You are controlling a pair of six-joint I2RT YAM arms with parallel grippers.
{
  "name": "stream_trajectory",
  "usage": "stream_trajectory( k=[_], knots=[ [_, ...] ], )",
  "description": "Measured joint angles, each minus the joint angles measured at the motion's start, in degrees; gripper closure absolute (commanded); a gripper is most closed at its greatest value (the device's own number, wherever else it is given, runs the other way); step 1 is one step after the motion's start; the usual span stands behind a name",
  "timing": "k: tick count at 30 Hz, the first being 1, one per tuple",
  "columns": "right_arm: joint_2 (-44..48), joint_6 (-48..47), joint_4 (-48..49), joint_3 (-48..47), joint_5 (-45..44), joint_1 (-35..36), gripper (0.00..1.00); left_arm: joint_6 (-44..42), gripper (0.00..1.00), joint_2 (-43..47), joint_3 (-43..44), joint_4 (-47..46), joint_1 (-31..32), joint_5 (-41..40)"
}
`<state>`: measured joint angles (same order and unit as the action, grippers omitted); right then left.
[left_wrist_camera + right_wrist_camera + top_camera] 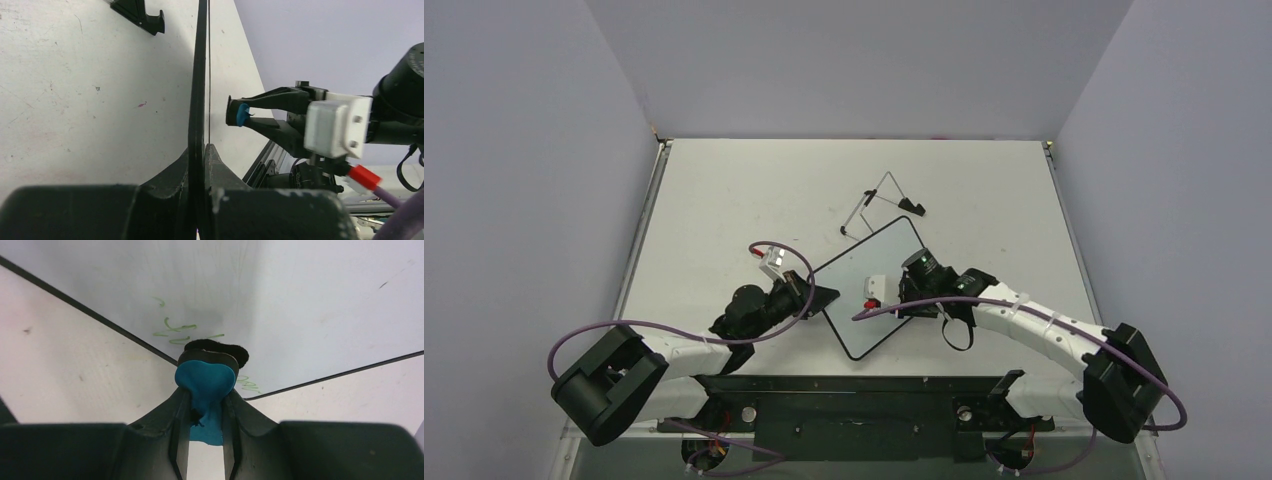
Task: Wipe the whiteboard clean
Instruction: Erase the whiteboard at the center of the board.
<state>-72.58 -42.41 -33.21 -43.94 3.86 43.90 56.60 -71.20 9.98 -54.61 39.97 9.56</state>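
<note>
I see the small rectangular whiteboard (850, 320), white with a thin black frame and rounded corners, in the middle of the pale grey surface (744, 200). It is turned like a diamond between the two arms. My left gripper (820, 297) is clamped on the board's left edge. In the left wrist view the frame runs edge-on straight up between the two black fingers, which close on it from either side. The board is raised off the surface.

My right gripper (206, 390) reaches in from the right over the board's face. Its fingers are pinched tight on a small blue eraser (205, 380) that bulges out past the fingertips. The eraser's black felt pad (216, 346) is held just off the white face, close to the framed corner nearest that wrist camera. Thin green handwritten scribbles (175, 330) show on the board just beside the felt, above and left of it, and a few more strokes lie below and right of it near the frame.

A thin wire easel stand with black feet (879, 205) lies on the surface just beyond the board's far corner, apart from both arms.
</note>
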Motion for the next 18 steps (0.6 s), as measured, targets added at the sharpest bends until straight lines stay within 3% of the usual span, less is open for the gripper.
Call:
stream_trajectory(
  k=[4,8,13,18],
  knots=[
    [3.65,-2.58,-1.33,-0.09,5.51,0.52,1.00,0.17,1.00,0.26,-0.09,0.02,0.00,0.07],
    [1.75,-3.74,-1.53,-0.09,5.84,5.46,1.00,0.20,1.00,0.26,-0.09,0.02,0.00,0.09],
    [-5.27,-2.99,-1.14,-0.52,1.73,12.46,1.00,0.13,1.00,0.13,-0.09,0.02,0.00,0.15],
    [-6.16,-0.81,0.39,-0.94,-4.11,12.48,1.00,-0.11,1.00,0.15,-0.09,-0.07,-0.09,-1.01]
  ],
)
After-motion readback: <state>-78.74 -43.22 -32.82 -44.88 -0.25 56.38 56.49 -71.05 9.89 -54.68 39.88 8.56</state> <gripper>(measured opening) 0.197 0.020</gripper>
